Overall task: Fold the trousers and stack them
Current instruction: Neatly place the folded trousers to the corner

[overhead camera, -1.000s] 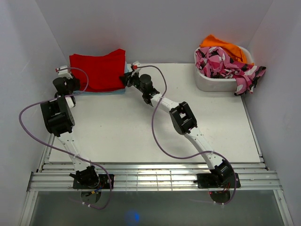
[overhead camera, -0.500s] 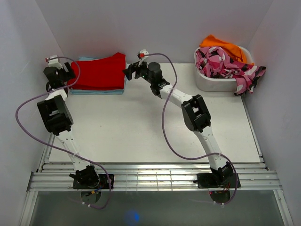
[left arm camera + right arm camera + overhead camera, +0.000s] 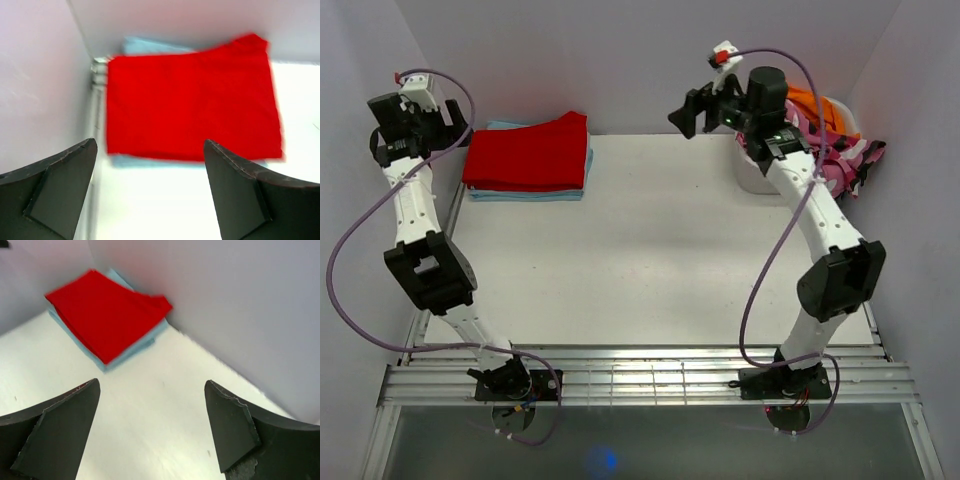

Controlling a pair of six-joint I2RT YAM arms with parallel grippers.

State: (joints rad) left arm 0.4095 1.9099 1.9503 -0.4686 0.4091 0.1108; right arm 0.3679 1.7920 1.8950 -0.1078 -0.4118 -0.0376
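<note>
The red trousers (image 3: 530, 152) lie folded in a flat rectangle at the table's far left corner, on top of a folded light blue garment (image 3: 525, 194). My left gripper (image 3: 458, 118) hangs open above and to the left of the stack, apart from it. In the left wrist view the trousers (image 3: 192, 102) fill the space beyond the open left gripper (image 3: 150, 145). My right gripper (image 3: 690, 113) is raised high at the back right, open and empty. In the right wrist view the trousers (image 3: 107, 312) lie far off beyond the right gripper (image 3: 152, 383).
A white basket (image 3: 765, 178) stands at the far right corner with a pink-black-white patterned garment (image 3: 842, 160) spilling over its rim and an orange one (image 3: 820, 105) behind. The right arm crosses above the basket. Walls close in on three sides.
Both grippers have opened and left the stack. The left arm rose toward the left wall. The right arm swung up and right, over to the basket.
</note>
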